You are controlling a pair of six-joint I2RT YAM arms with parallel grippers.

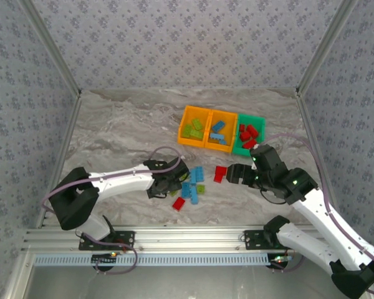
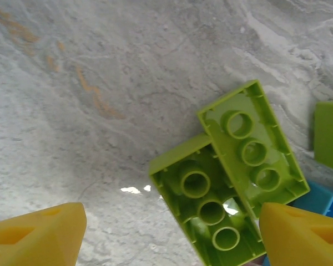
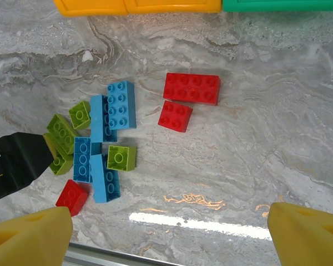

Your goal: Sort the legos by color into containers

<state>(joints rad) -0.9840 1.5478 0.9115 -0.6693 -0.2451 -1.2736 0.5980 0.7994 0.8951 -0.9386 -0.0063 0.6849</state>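
- Three containers are set in a touching row toward the far edge of the table, right of centre: a left orange bin, a middle orange bin and a green bin at the right end.
- Some legos are already sorted: lime green pieces are seen in the left orange bin, light blue pieces in the middle one, and red pieces in the green bin.
- Roughly eleven loose legos are left on the bare surface, between the bins and the near edge, about midway across.
- Most of them are gathered in one tight cluster of light blue and lime green, with a small red brick at its near side.
- Two more red ones, a long red brick and a short red brick, are laid just beside each other to the right of the cluster, apart from it.
- The left gripper is held low at the left side of the cluster, its yellow fingers spread wide and nothing gripped. Two upturned green bricks, hollow side up and touching, are framed between the fingertips.
- The right gripper is spread wide too, and nothing is held; it is poised over bare table near the red pair.
- The task is judged to be near half done: each colour has its bin, and the loose pieces are yet to be carried over.
- A green brick is judged the likely next pick for the left arm, a red one for the right.
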